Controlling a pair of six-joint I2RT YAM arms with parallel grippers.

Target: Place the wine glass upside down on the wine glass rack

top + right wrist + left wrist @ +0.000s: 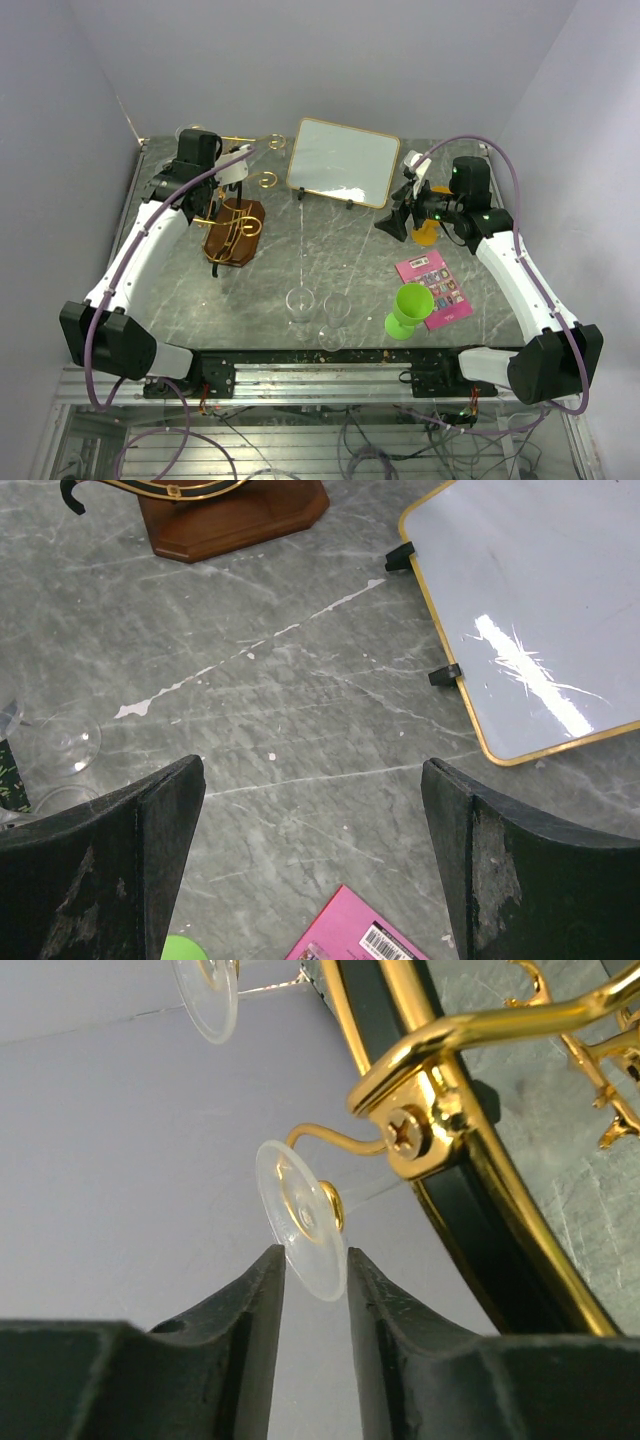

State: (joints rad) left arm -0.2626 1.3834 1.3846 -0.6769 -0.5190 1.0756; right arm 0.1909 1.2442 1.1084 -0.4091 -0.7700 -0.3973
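Observation:
The wine glass rack, gold wire on a dark-brown wooden base, stands at the far left. In the left wrist view the clear round foot of a wine glass sits against a curled gold arm of the rack, its stem pointing right. My left gripper is up at the rack's top, its narrow jaws partly open at the foot's lower rim. A second glass foot shows higher up. My right gripper is open and empty above the table.
A gold-framed white board stands at the back centre. Clear wine glasses stand near the front. A green cup, a pink card and an orange object lie at the right. The rack's base shows in the right wrist view.

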